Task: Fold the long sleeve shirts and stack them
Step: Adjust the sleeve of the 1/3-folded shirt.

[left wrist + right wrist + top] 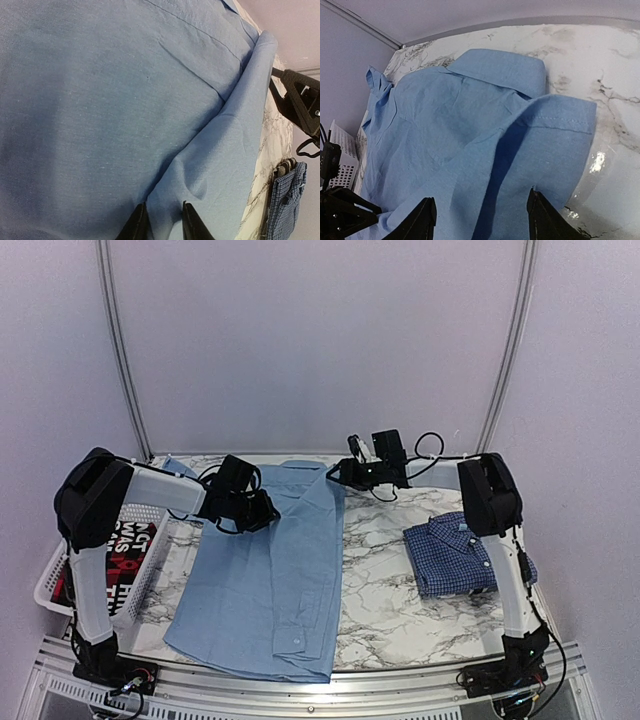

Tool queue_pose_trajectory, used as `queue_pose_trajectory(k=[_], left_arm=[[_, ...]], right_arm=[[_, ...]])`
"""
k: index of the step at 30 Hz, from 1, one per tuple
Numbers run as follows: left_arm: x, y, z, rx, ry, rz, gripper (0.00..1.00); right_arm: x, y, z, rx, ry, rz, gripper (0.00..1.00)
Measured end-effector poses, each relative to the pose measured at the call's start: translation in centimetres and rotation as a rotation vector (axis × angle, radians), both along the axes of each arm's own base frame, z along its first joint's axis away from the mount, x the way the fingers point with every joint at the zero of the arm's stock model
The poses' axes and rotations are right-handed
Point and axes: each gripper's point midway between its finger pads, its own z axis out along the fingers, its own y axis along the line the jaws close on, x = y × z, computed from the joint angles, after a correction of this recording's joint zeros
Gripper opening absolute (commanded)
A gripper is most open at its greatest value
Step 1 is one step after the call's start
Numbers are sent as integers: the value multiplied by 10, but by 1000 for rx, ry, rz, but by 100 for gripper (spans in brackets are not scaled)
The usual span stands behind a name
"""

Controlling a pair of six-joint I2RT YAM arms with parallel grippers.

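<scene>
L pincer (pixel 164 225) closing around a fold of light blue shirt (pixel 270 580), spread flat mid-table (pixel 380 590). R pincer (pixel 482 220) apart over its collar end. Folded dark check shirt (pixel 455 552) sits on table's right side.

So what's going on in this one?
Two robot arms are partway through folding the light blue shirt, which lies spread on the marble table with one long side folded in. The left pincer is closing around a ridge of its cloth, while the right pincer hangs open over the collar end. The dark checked shirt sits already folded at the right.
</scene>
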Motion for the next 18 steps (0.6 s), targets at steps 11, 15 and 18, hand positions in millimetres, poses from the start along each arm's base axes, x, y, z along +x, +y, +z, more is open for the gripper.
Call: queue_pose_trajectory(k=[11, 15, 18], left_arm=[[-6, 4, -9, 9, 19, 3, 8], [-6, 4, -10, 11, 19, 1, 5], [-6, 4, -10, 12, 18, -1, 1]], right_arm=[[-6, 11, -8, 73, 62, 43, 47], [-7, 14, -2, 107, 66, 51, 40], [-7, 17, 2, 129, 67, 60, 32]])
